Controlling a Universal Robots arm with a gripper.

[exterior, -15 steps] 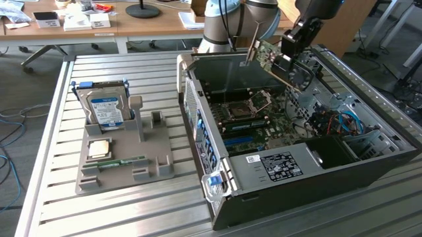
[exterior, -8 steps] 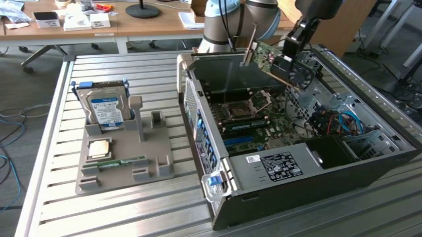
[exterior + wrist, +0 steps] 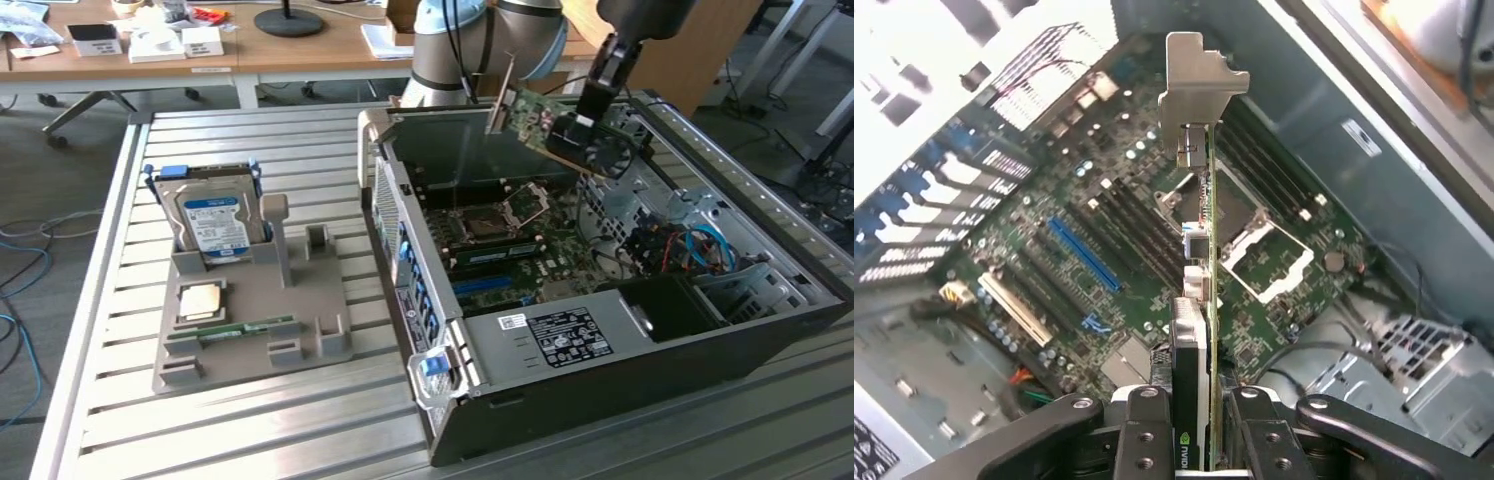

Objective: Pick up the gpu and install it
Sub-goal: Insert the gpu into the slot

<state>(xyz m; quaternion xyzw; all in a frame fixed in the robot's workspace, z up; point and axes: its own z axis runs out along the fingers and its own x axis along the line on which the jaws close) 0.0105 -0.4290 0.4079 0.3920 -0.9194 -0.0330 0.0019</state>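
Observation:
The gpu (image 3: 554, 122), a flat card with a dark fan face and a silver end bracket, hangs in the air above the open computer case (image 3: 747, 340). My gripper (image 3: 585, 128) is shut on it from above. In the wrist view the gpu (image 3: 1199, 300) runs edge-on between my fingers (image 3: 1144, 430), its silver bracket (image 3: 1199, 85) at the far end. The green motherboard (image 3: 1114, 260) lies below it, with its blue slot (image 3: 1084, 255) and white slot (image 3: 1014, 310) bare. The card is well above the board and touches nothing.
A grey holder (image 3: 254, 330) on the slatted table at the exterior view's left carries a silver hard drive with blue label (image 3: 211, 222), a small chip and a green memory stick (image 3: 247, 328). Cables (image 3: 694, 250) and a drive cage fill the case's right end. Desks stand behind.

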